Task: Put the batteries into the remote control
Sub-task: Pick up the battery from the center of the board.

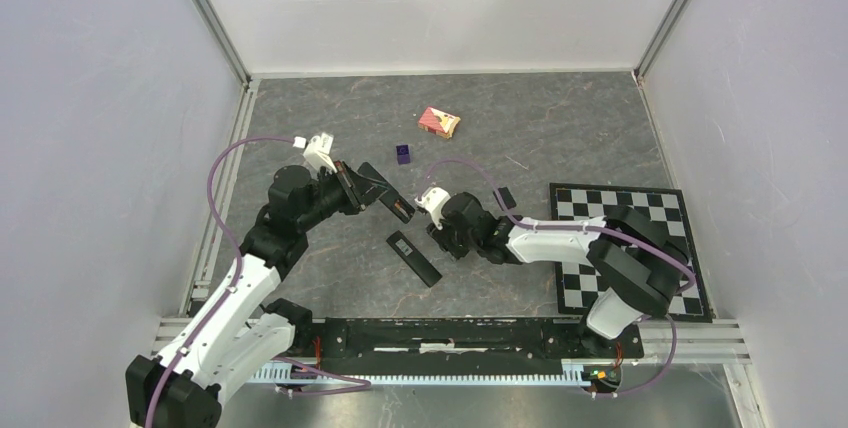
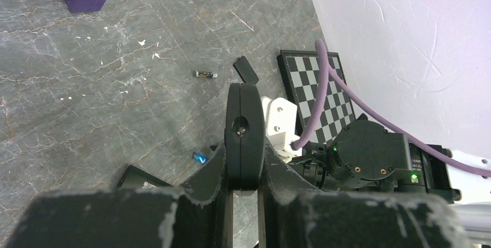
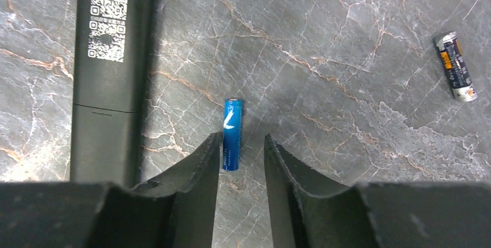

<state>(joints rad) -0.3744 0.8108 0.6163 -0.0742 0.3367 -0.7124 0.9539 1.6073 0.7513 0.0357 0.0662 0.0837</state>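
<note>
The remote control [image 1: 413,258] is a slim black bar with a pale code label, lying flat on the table; it also shows as a black bar [image 3: 110,57] beside my right gripper. The blue battery [image 3: 231,135] lies just right of it. My right gripper [image 3: 242,143] hovers low over the battery, its near end between the fingertips and against the left finger, with a gap to the right finger. The black battery [image 3: 456,67] lies apart, further right. My left gripper [image 1: 352,188] is shut on a second flat black piece [image 2: 243,132] with an orange end, held above the table.
A small black flat cover [image 1: 505,196] lies near a checkerboard mat [image 1: 625,248] at the right. A purple cube [image 1: 403,154] and a red-and-white box [image 1: 439,122] sit further back. Grey walls close in both sides and the back.
</note>
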